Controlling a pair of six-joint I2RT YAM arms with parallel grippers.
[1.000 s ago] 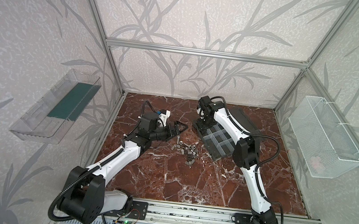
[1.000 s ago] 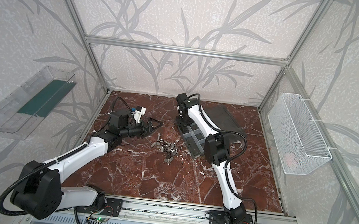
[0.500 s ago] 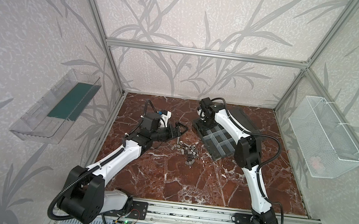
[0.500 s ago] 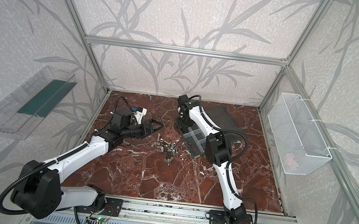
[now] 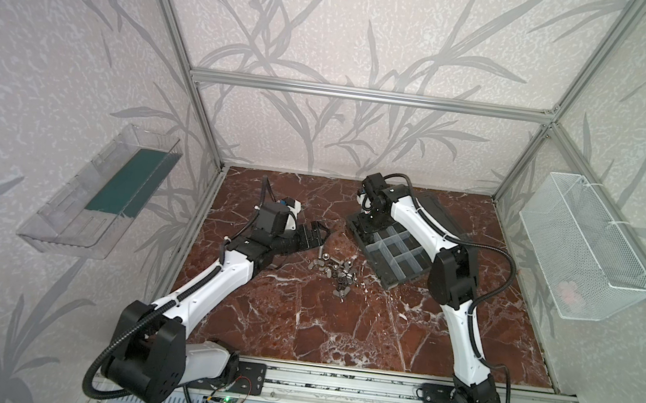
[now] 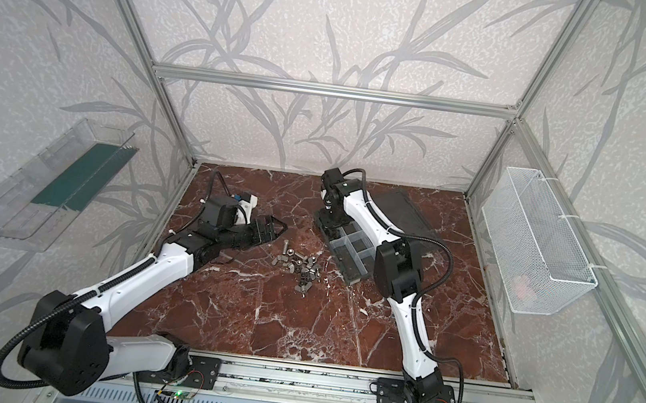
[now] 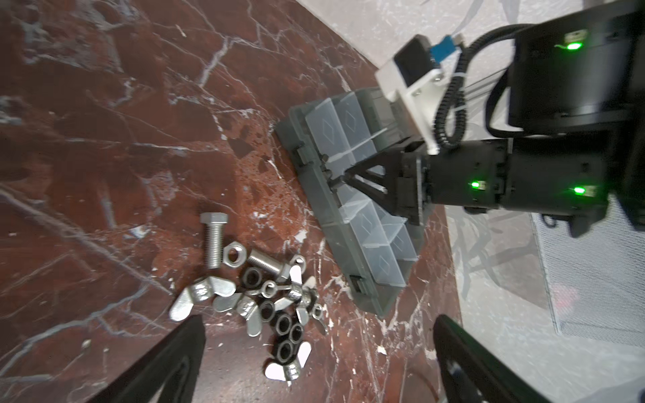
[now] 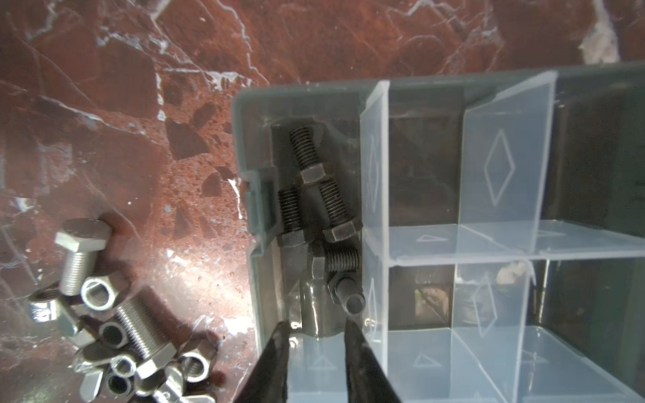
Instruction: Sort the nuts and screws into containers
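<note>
Black fingers of my R claw (image 8: 316,326) stand a little apart w/ nothing btwn them. The tips are down inside the corner compartment of the grey organizer box (image 8: 244,146). Just off one tip a dark screw (image 8: 347,296) is tilted up against the translucent divider (image 8: 375,195); can't tell if the tip touches it. Four more dark screws (image 8: 328,202) lie flat in that same compartment, shafts overlapping.

The box sits on the red-brown marble table (image 5: 340,317). Its lid (image 5: 437,210) lies open flat behind it, partly under my R arm.

My L claw (image 7: 319,322) is spread wide and holds nothing. It hovers just beside the loose pile on the marble, apart from the box. One silver screw (image 7: 213,240) lies at the pile's edge. A 2nd silver screw (image 7: 268,267) lies in among the nuts (image 7: 279,321), which are silver hex, wing and black ones, all touching or overlapping.

In both top views the pile (image 5: 336,269) (image 6: 302,269) lies btwn my two claws, near the box but not touching it.

Further out, a clear tray (image 5: 105,184) w/ green base hangs on the left wall. A white wire basket (image 5: 583,251) hangs on the right wall w/ sth pinkish inside, too blurred to tell.
</note>
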